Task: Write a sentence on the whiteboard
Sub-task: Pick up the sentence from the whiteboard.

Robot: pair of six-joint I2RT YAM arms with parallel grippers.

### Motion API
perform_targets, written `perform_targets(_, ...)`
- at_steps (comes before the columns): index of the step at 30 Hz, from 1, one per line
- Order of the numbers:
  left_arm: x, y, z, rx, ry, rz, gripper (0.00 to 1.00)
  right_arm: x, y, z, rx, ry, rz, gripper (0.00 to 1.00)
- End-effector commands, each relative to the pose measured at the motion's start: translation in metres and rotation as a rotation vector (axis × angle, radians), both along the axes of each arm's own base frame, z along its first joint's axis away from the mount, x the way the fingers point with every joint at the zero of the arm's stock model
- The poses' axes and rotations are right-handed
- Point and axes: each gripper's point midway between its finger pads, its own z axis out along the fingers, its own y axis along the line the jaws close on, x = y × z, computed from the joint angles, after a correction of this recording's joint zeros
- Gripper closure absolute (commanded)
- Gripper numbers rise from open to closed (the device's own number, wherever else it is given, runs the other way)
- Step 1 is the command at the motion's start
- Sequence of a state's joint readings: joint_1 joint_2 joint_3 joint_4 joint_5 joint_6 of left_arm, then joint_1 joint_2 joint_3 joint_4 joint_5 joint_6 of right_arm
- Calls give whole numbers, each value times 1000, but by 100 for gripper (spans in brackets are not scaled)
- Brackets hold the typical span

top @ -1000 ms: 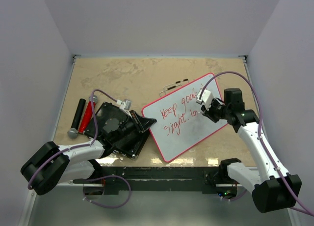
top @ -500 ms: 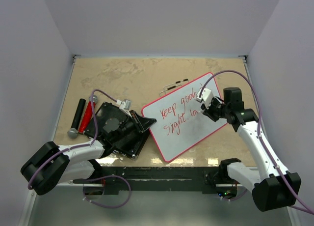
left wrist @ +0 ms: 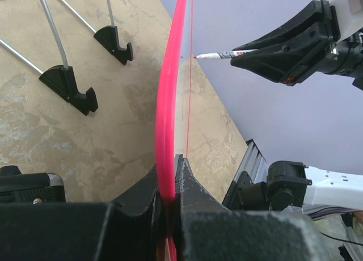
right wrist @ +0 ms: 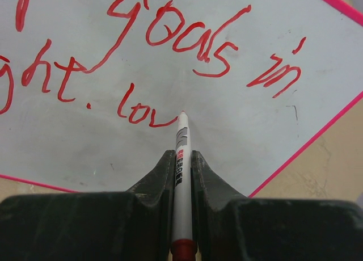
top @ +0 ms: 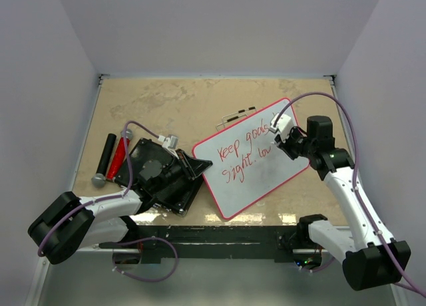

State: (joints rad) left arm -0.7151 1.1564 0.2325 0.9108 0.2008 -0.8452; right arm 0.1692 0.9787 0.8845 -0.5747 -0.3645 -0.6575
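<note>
The whiteboard (top: 256, 179) lies tilted on the table, white with a thin red rim. The sentence (top: 243, 153) is in red and reads "Keep goals in sight, lov" in two lines; it also shows in the right wrist view (right wrist: 170, 40). My right gripper (right wrist: 181, 156) is shut on a white marker (right wrist: 181, 133), whose red tip is just off the board near the end of "lov". In the top view this gripper (top: 283, 141) is over the board's right part. My left gripper (left wrist: 168, 165) is shut on the board's red rim (left wrist: 169, 96), at the board's left corner (top: 198, 165).
A black ribbed slab (top: 156, 176) lies under my left arm. A black cylinder (top: 105, 156) and a red microphone (top: 118, 156) lie at the far left. Wire legs with black clips (top: 236, 115) lie behind the board. Grey walls enclose the table.
My right gripper has risen slightly with the marker. The left arm and the board have not moved.
</note>
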Motion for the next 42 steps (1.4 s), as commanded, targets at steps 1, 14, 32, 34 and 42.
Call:
perform_targets(1,-12,1,-31,134,-12,-61,100,3,1,30,22,-78,-6,100)
perform_targets(14,-12,2,-31,132,-12,-61,100,-8,-5,-9,-41,40,12,100)
perform_targets(32,-14,2,-35,136,-7,-64,100,9,-11,-18,-47,26,-46,100)
perform_targets(34,-14,1,-35,137,-6,-66,100,12,-13,-18,-54,21,-61,100)
perform_targets(42,-14,1,-35,137,-6,-69,100,19,-11,-6,-34,-11,-65,100)
